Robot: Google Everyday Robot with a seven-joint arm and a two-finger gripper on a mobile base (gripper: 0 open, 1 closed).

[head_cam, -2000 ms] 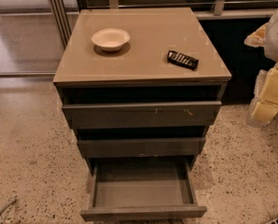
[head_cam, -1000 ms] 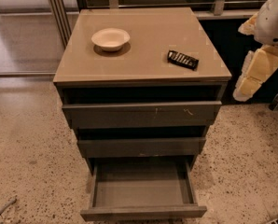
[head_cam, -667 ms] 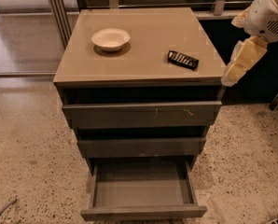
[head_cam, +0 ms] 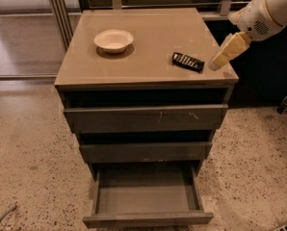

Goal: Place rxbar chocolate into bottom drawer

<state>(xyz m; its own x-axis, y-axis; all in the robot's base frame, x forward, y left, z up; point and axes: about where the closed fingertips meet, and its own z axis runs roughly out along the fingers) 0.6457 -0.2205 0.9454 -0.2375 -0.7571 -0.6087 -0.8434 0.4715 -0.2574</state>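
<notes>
The rxbar chocolate (head_cam: 188, 61), a small flat black bar with white stripes, lies on the grey-brown cabinet top (head_cam: 148, 42) near its right front corner. The bottom drawer (head_cam: 147, 194) is pulled out wide and its inside is bare. My gripper (head_cam: 216, 64) hangs from the white arm at the upper right, above the cabinet's right edge, just right of the bar and apart from it. It holds nothing.
A white bowl (head_cam: 113, 40) sits on the cabinet top at the left. The two upper drawers (head_cam: 144, 118) stand slightly out. Metal frame legs (head_cam: 57, 8) rise behind the cabinet at the left. Speckled floor surrounds the cabinet.
My arm has swung in from the right edge of the view, leftward and slightly down, and my gripper now hangs over the cabinet top next to the bar. Bar, bowl and drawers have not moved.
</notes>
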